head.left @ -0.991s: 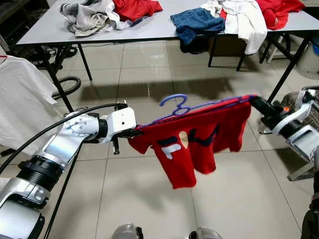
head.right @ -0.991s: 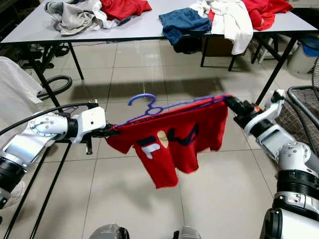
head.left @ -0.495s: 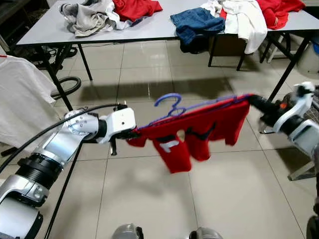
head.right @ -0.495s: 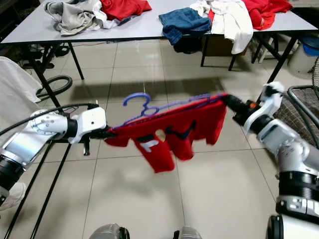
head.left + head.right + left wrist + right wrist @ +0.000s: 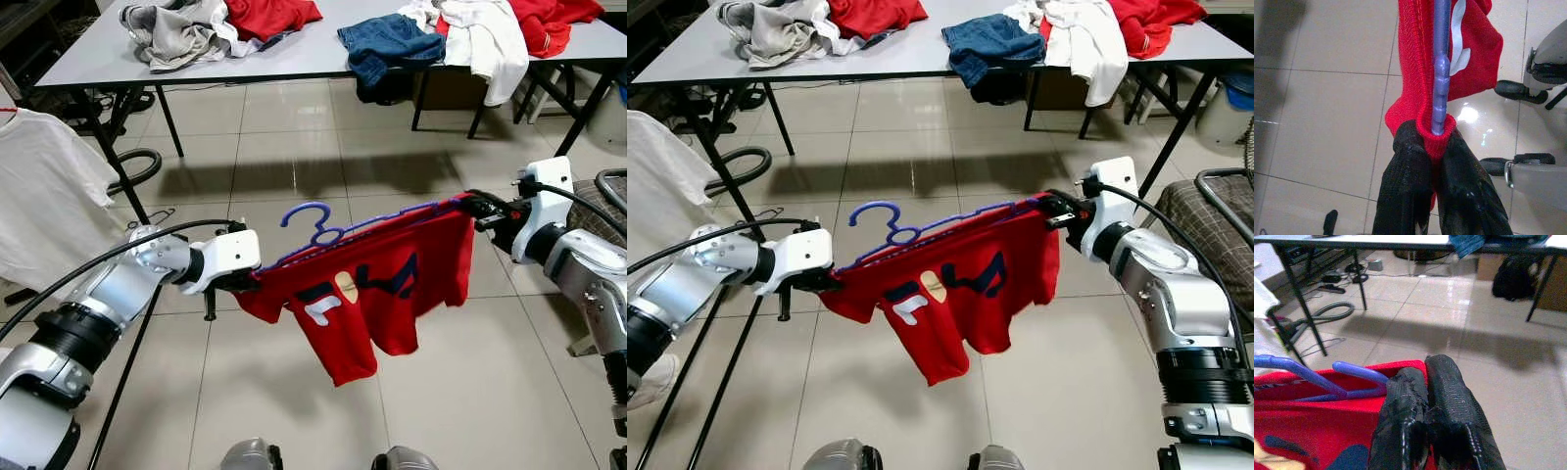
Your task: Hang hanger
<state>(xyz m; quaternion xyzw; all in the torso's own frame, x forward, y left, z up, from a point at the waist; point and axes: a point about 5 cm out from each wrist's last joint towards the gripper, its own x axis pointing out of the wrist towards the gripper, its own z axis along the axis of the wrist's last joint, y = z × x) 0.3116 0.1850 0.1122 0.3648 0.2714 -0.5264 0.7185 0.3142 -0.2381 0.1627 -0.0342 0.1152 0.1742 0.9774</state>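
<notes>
Left eye view: both tools (image 5: 257,277) (image 5: 477,206) pinch hanger (image 5: 333,230) ends, arms outstretched.

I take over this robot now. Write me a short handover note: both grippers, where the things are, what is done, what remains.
Left gripper: shut on the sleeve end of the red T-shirt with navy and white letters, pinching cloth and hanger tip together.
Right gripper: shut on the shirt's other shoulder end.
The purple plastic hanger is inside the shirt, held about level between the two arms above the tiled floor, hook pointing up and free.
Done: shirt is on the hanger.
Left: hook it on the black clothes rack at the robot's left, where a white shirt hangs.
</notes>
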